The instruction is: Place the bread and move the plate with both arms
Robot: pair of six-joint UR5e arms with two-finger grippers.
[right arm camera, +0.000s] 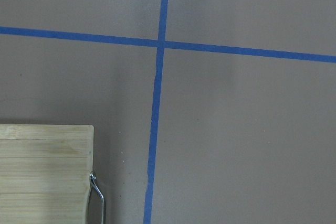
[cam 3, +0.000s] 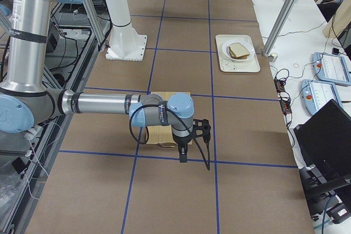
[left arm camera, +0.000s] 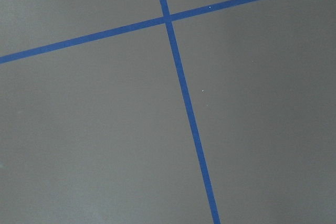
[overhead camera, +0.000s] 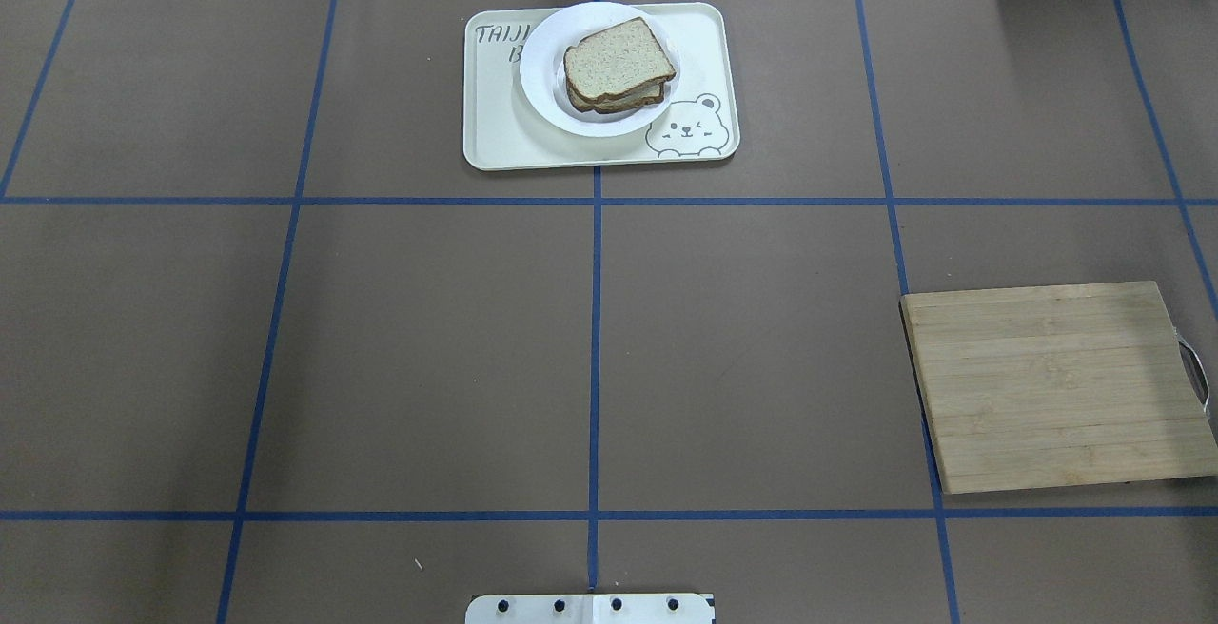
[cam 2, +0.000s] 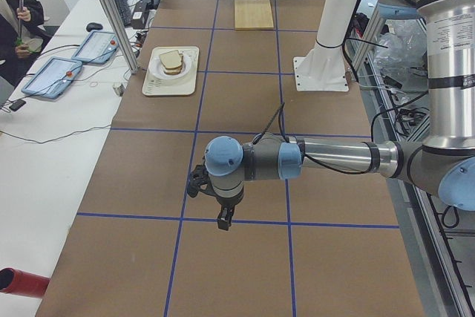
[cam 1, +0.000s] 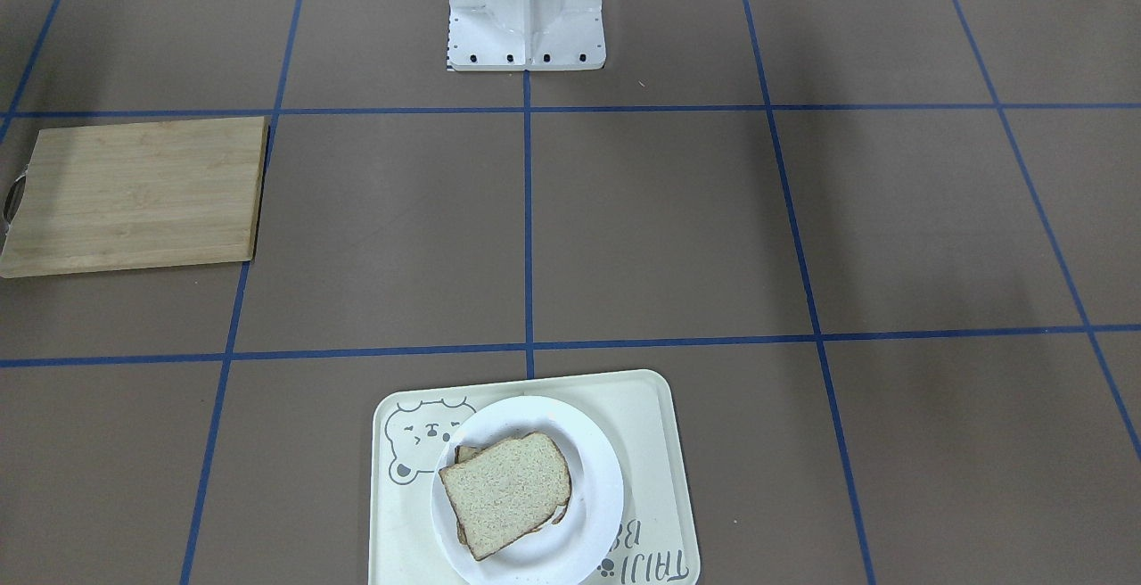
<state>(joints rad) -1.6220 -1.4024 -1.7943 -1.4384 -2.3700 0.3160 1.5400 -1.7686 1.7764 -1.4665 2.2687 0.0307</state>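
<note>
A plain slice of bread [overhead camera: 618, 58] lies on top of a second slice on the white plate [overhead camera: 542, 82]. The plate sits on the cream bear tray [overhead camera: 495, 134] at the table's far middle. The bread also shows in the front view [cam 1: 505, 491] with the plate [cam 1: 599, 496] and tray [cam 1: 658, 442]. My left gripper [cam 2: 223, 220] shows only in the left side view, hanging over bare table far from the tray. My right gripper [cam 3: 182, 157] shows only in the right side view, just past the cutting board. I cannot tell whether either is open or shut.
A bamboo cutting board [overhead camera: 1056, 386] with a metal handle lies on the robot's right side. It also shows in the right wrist view [right arm camera: 44, 174]. The robot's white base [cam 1: 526, 23] stands at the near middle. Blue tape lines grid the brown table.
</note>
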